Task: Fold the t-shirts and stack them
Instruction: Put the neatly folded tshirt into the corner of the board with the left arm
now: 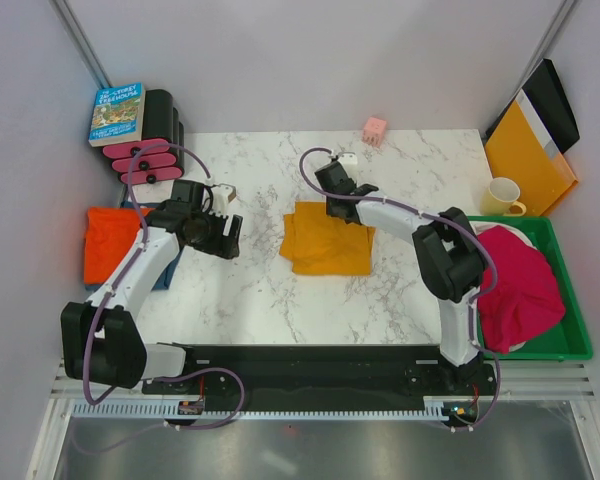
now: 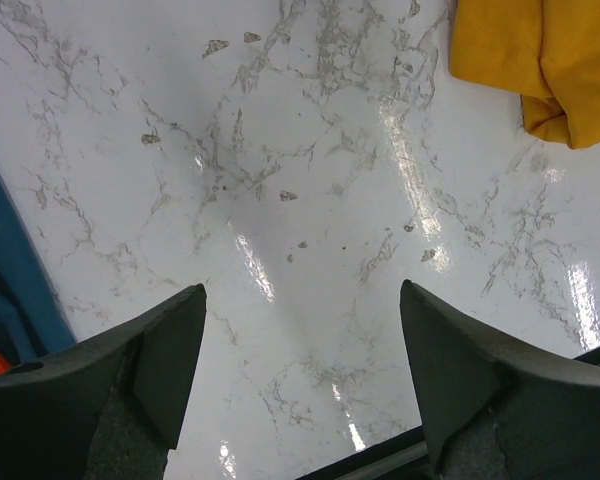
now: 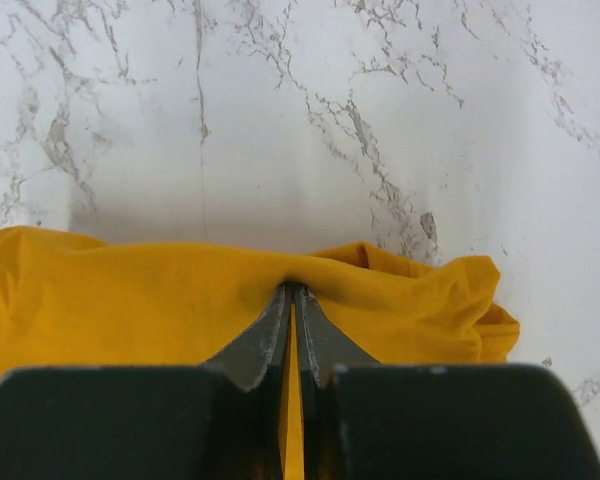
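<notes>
The left claw (image 2: 300,295) hangs wide open over bare table (image 1: 270,300), touching nothing. Four shirts, left to right: one red-orange t-shirt (image 1: 110,235) lying on one blue t-shirt (image 1: 163,277) at the table's left edge, one mustard-yellow t-shirt (image 1: 325,240) folded at the centre — the right claw (image 3: 292,295) is pinched shut on its far edge — and one magenta t-shirt (image 1: 520,285) heaped in the single green tray (image 1: 570,335). The table is glossy white marble; pale walls (image 1: 280,60) enclose it.
</notes>
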You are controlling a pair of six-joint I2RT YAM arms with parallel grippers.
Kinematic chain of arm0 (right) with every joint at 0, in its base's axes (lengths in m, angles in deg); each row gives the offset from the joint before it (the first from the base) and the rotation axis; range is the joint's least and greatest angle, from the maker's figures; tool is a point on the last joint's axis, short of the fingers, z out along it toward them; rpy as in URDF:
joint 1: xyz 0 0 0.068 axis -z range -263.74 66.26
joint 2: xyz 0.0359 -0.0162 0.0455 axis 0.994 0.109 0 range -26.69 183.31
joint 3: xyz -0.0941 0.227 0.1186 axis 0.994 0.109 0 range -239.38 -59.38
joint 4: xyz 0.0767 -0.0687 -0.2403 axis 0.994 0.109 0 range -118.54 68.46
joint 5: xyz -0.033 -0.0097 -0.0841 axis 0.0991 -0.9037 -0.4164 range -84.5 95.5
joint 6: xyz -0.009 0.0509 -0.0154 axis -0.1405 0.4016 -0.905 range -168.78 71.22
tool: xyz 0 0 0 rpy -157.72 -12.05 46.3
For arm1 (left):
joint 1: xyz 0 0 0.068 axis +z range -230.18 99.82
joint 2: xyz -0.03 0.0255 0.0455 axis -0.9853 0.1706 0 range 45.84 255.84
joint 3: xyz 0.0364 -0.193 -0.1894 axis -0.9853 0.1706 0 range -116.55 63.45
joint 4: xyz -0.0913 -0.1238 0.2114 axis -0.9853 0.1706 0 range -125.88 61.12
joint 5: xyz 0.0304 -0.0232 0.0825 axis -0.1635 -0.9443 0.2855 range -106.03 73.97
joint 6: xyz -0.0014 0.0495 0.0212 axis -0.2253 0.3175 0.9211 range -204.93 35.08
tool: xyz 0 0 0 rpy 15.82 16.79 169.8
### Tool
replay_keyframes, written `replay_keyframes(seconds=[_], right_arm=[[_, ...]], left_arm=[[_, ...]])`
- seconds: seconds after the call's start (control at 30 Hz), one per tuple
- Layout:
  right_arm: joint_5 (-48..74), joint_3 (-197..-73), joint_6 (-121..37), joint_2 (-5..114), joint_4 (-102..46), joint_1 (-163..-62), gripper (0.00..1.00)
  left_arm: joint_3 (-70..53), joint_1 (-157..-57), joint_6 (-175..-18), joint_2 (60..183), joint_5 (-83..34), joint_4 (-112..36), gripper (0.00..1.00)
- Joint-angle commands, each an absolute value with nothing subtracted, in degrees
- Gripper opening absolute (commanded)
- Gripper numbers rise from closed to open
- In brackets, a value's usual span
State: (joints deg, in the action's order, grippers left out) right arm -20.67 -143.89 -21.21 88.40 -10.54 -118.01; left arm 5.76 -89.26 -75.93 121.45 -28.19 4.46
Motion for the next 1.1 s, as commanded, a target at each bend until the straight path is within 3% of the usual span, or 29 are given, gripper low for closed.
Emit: replay_keyframes(seconds=[0.0,0.3,0.4,0.53,0.6,0.83,1.07], right_arm=[[-21.1,-148.0,-22.0,93.5,-11.6,-116.7,0.11],[-21.2,-151.1,-21.6,96.1,-9.7,-115.9,0.10],[-20.3,-148.2,-22.3,88.8,-14.6,-116.1,0.18],[-19.5,-150.7,-22.4,82.8,-13.2,-118.0,0.42],[-20.5,-151.3,-21.9,81.1,-9.8,-119.9,0.44],[-22.9,-139.2,-14.4,78.1,-7.9,-125.0,0.15],[-26.3,-133.7,-8.1,79.8,-7.8,-129.2,0.06]], left_arm=[[5.8,-89.3,-75.2,122.7,-28.5,3.4,0.85],[5.2,-89.3,-75.6,122.9,-29.2,3.4,0.86],[4.9,-89.3,-76.0,121.9,-29.4,2.9,0.92],[5.4,-89.3,-77.1,121.4,-32.5,-1.1,1.00],[6.0,-89.3,-78.5,122.4,-33.7,-4.8,1.00],[5.3,-89.3,-92.5,136.2,-40.8,-13.7,1.00],[2.4,-89.7,-101.2,144.4,-45.8,-21.1,1.00]])
